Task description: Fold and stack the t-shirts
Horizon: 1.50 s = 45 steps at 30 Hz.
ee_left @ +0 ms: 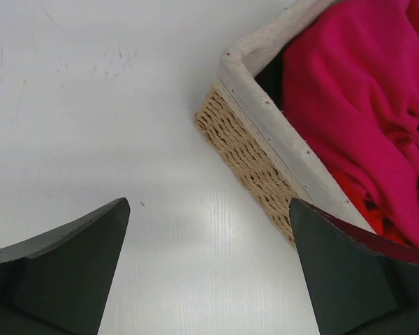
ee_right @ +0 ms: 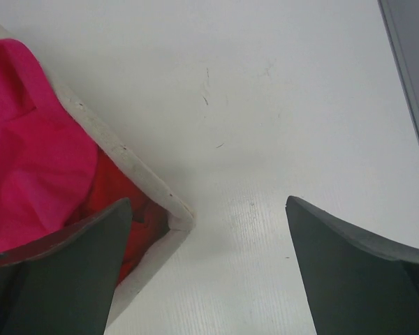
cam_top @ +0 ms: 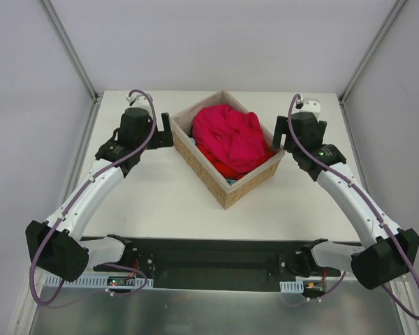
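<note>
A crumpled crimson-pink t-shirt (cam_top: 230,136) fills the wicker basket (cam_top: 223,188) at the table's middle back. A brighter red t-shirt (cam_top: 220,165) lies under it, and a sliver of teal cloth (cam_top: 232,181) shows at the near wall. My left gripper (cam_top: 165,130) hovers open just left of the basket's left corner (ee_left: 227,105), nothing between its fingers. My right gripper (cam_top: 279,132) hovers open over the basket's right corner (ee_right: 174,216), also empty. The pink shirt (ee_left: 363,105) and red shirt (ee_right: 119,188) show in both wrist views.
The basket stands turned like a diamond on the white table (cam_top: 153,202). Metal frame posts (cam_top: 70,49) rise at the back corners. The arm bases sit on a black rail (cam_top: 216,262) at the near edge.
</note>
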Available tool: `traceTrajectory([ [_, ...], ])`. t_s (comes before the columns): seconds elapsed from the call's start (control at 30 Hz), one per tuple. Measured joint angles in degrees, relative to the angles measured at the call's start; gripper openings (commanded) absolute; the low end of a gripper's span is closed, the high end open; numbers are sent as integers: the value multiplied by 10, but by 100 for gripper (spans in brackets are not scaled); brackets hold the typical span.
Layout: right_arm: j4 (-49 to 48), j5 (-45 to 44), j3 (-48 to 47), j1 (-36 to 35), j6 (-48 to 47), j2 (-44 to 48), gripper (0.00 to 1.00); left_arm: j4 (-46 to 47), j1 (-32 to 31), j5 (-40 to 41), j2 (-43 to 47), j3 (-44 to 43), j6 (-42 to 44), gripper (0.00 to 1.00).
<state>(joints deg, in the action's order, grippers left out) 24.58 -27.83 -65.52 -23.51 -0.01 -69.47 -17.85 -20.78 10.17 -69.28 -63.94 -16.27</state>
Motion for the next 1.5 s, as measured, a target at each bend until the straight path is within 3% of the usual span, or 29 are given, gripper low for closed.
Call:
traceTrajectory([
  [0.23, 3, -2, 0, -3, 0, 0, 96, 0, -33, -23, -34, -23, -1, 99],
  [0.57, 8, -2, 0, -8, 5, -1, 96, 4, -85, -9, -169, -93, -31, 99],
  [0.73, 9, -2, 0, -9, 5, -1, 96, 2, -89, 4, -205, -114, -71, 95],
  [1.0, 12, -2, 0, -10, 9, -5, 96, -17, -89, 30, -221, -128, -121, 67],
  [1.13, 15, -2, 0, -11, 12, -14, 96, -30, -91, 38, -242, -128, -144, 41],
  [1.23, 16, -2, 0, -12, 14, -18, 96, -24, -93, 38, -247, -129, -162, 5],
  [1.27, 16, -2, 0, -12, 15, -19, 96, -23, -97, 42, -250, -134, -177, 0],
  [1.37, 19, -2, 0, -12, 16, -20, 96, -19, -94, 67, -264, -147, -230, 0],
  [1.5, 19, -2, 0, -14, 16, -21, 96, -35, -92, 73, -273, -161, -187, 0],
])
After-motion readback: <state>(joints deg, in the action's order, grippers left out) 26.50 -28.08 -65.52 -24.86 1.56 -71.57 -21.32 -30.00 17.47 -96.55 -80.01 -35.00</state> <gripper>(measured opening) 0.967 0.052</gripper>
